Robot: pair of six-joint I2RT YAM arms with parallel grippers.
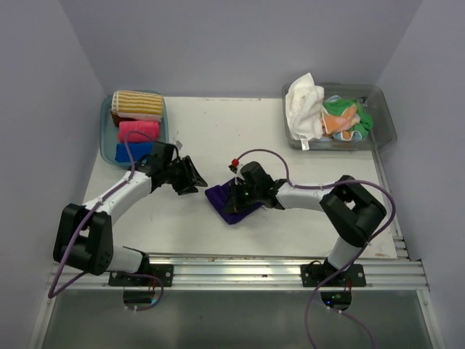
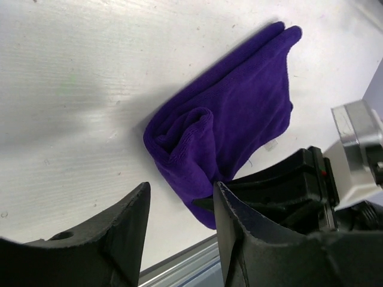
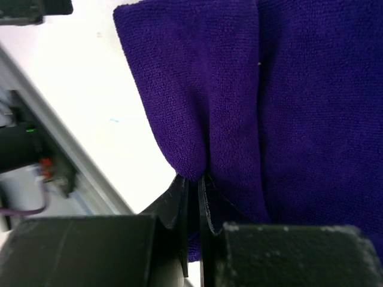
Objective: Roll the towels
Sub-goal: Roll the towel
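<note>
A purple towel [image 1: 221,200], partly folded over itself, lies mid-table. My right gripper [image 1: 240,193] is shut on its near edge; the right wrist view shows the gripper [image 3: 192,179] pinching a fold of the purple cloth [image 3: 269,89]. My left gripper [image 1: 190,178] stands open just left of the towel and holds nothing. In the left wrist view the towel [image 2: 233,131] lies beyond the left gripper [image 2: 181,191], with its rolled end nearest. Rolled striped [image 1: 136,104], pink [image 1: 138,130] and blue [image 1: 133,151] towels sit in the left tub. White [image 1: 304,105], green [image 1: 341,109] and orange [image 1: 338,125] towels lie loose in the right tub.
A clear tub [image 1: 105,120] stands at the back left and a larger clear tub [image 1: 385,123] at the back right. Grey walls close in the table on three sides. A metal rail [image 1: 240,265] runs along the near edge.
</note>
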